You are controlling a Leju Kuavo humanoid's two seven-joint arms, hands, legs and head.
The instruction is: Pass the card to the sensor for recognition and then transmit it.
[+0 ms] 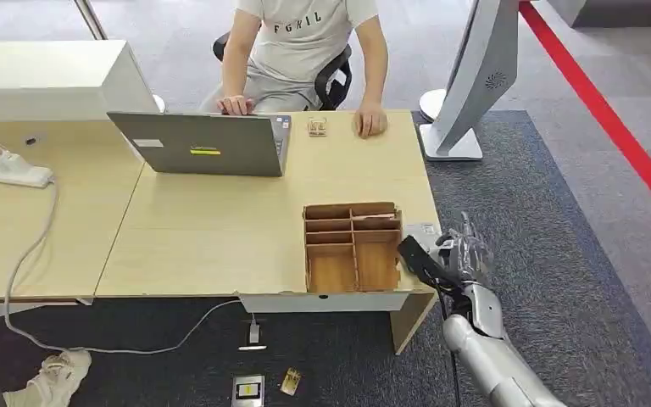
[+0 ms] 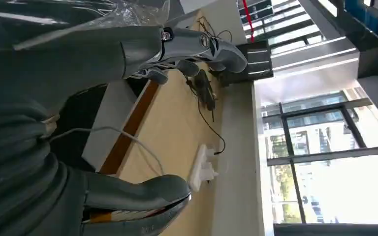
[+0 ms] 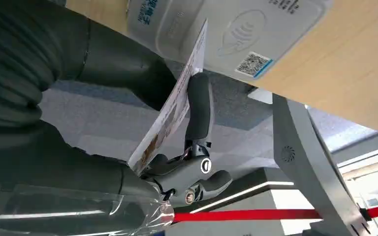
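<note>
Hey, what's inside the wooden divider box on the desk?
The wooden divider box holds flat cards in its upper right slots; the large lower compartments look empty. What those cards show can't be made out.

- Head cam sits high on the robot, looking forward and down over the light wooden desk (image 1: 220,229), with dark carpet off to its right, all from a fair way back.
- Left wrist cam is turned sideways, tucked right behind the left hand (image 2: 128,123), looking along the same desk toward big windows.
- Right wrist cam is also rotated, super close behind the right hand (image 3: 142,123), looking up at the white card-reader box (image 3: 236,34) on the desk edge; head cam catches that reader too, small.
</note>
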